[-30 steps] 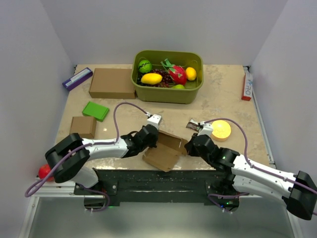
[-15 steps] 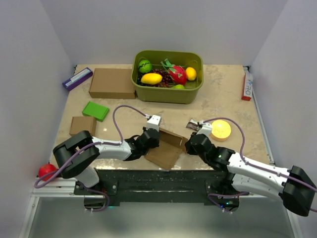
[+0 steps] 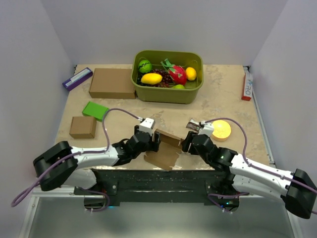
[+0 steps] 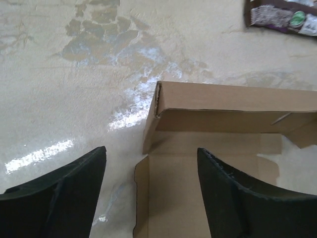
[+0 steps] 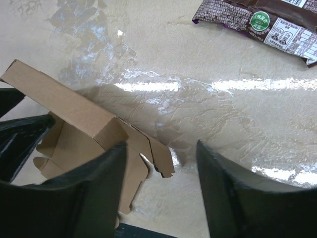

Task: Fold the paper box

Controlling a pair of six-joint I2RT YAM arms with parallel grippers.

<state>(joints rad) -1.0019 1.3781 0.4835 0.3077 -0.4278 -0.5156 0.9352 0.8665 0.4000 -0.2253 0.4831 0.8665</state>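
Note:
The paper box (image 3: 166, 148) is thin brown cardboard lying at the table's near edge, its base flat and its far wall (image 4: 223, 106) folded upright. My left gripper (image 3: 152, 143) sits at the box's left end, open. In the left wrist view the box's left side flap lies on the table between the fingers (image 4: 59, 198), and neither touches it. My right gripper (image 3: 187, 143) is at the box's right end, also open, and the jagged right tab (image 5: 161, 153) lies loose between its spread fingers (image 5: 228, 188).
A snack packet (image 3: 194, 125) and an orange disc (image 3: 221, 130) lie just beyond the right gripper. Further back are a green bin (image 3: 190, 94) of fruit, a large brown carton (image 3: 112, 83), a small brown carton (image 3: 82, 127) and a green block (image 3: 95, 110).
Both grippers have opened and let go of the box. The box, held before, lies on the table much as it did. The left arm has pulled back a little to the left.

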